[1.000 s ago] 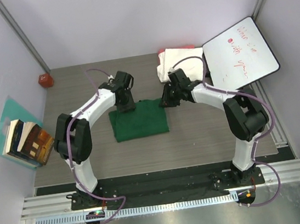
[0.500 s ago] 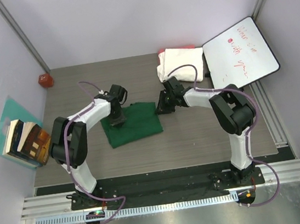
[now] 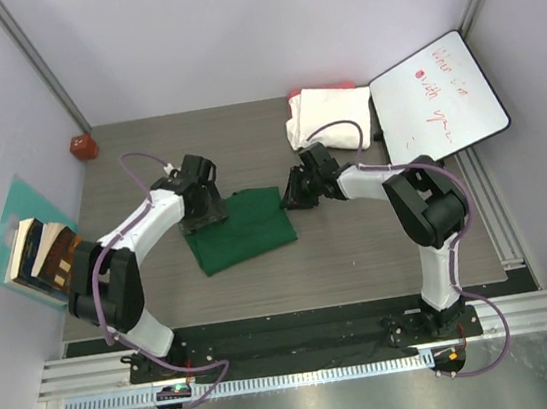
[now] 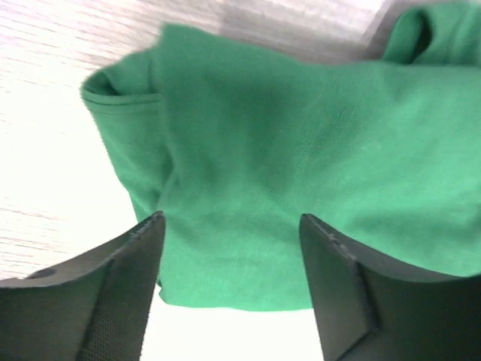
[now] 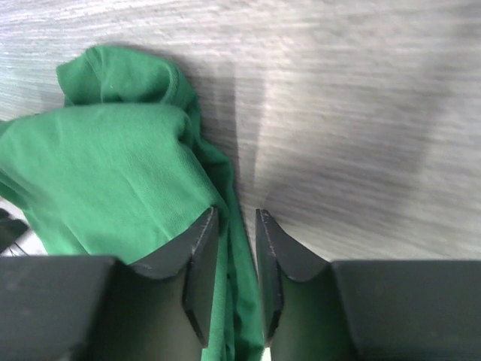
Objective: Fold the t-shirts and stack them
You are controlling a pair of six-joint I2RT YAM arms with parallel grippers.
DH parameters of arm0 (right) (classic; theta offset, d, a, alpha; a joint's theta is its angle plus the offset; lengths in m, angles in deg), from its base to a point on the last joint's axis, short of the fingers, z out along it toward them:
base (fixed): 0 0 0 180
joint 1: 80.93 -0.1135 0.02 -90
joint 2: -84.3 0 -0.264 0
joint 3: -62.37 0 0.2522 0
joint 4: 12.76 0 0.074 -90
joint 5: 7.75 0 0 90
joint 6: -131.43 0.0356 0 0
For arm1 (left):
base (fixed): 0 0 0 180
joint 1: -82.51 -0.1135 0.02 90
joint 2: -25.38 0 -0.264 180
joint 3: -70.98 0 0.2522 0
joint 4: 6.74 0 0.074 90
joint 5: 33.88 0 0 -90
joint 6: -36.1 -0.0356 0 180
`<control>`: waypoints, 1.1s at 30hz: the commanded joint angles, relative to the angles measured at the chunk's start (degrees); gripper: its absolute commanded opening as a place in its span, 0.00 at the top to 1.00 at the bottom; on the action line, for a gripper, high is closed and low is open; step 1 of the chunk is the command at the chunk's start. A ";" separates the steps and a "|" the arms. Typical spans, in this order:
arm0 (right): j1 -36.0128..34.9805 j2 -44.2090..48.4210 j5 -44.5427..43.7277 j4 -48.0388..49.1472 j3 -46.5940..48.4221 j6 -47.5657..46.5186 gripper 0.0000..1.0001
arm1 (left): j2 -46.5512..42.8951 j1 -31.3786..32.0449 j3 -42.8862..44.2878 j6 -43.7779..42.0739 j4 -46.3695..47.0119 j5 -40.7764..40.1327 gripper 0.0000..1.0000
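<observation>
Straddling the green t-shirt [image 3: 242,231], left tool [image 4: 231,226] gapes; right tool [image 5: 237,218] slightly open at its edge.

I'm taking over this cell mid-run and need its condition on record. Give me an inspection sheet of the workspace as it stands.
Surface: grey wood-grain table, arms mounted at its near edge.
Job's things: green t-shirt folded, lying skewed mid-table; white t-shirt bundle at the far edge on a red-pink cloth.
Clutter: whiteboard far right; red object far left; books beyond the left edge.
Grippers: left gripper jaws open over the green shirt; right gripper jaws nearly closed on its edge.
Cables: purple cables loop along both arms, one over the white bundle.
Surroundings: pale walls; metal rail at the near edge.
</observation>
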 commanded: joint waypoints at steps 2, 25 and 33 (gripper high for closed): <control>3.22 5.82 -0.85 -0.83 -6.14 -1.97 0.65 | -6.23 -6.28 3.27 -1.32 1.03 8.11 0.20; 9.74 5.66 29.30 32.36 -13.97 13.57 0.43 | -25.05 -10.60 -22.74 9.31 11.84 19.46 0.16; 10.80 -2.25 34.93 52.25 -18.46 25.53 0.41 | -23.30 -10.68 -23.35 9.75 12.45 18.76 0.16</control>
